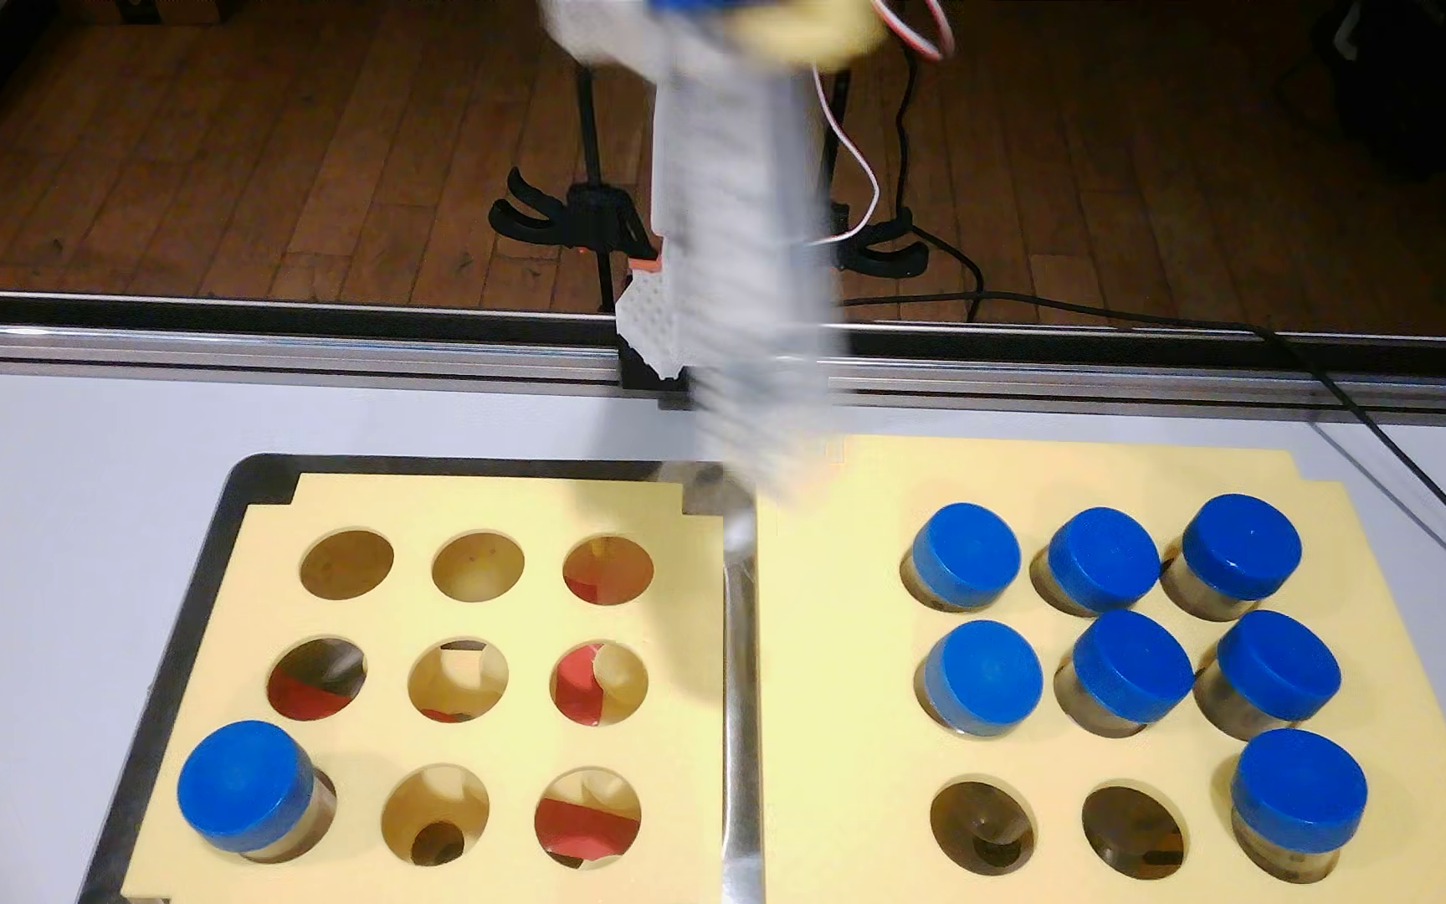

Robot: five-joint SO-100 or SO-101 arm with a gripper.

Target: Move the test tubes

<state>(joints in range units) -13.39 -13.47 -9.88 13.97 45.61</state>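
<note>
A clear test tube [741,287] hung upright, heavily motion-blurred, above the far edge of the bench [50,521], its lower end over the gap between the two yellow racks. Its blue cap [685,5] sat at the top border of the fixed view, flanked by the white and yellow fingers [815,30], which were closed on the capped end of the tube.

One capped tube [246,800] stood in the near-left hole of the left rack [519,521]; the other eight holes of that rack held no tube. The left rack rested in a dark metal tray [180,591].

Seven capped tubes [1128,665] stood in the right rack [824,652]: three in the far row, three in the middle row, and one [1298,800] at the near-right hole. The near-left hole [982,826] and near-middle hole [1132,830] held no tube.

Black clamps [563,217] and cables [1398,452] were beyond the far edge of the bench.
</note>
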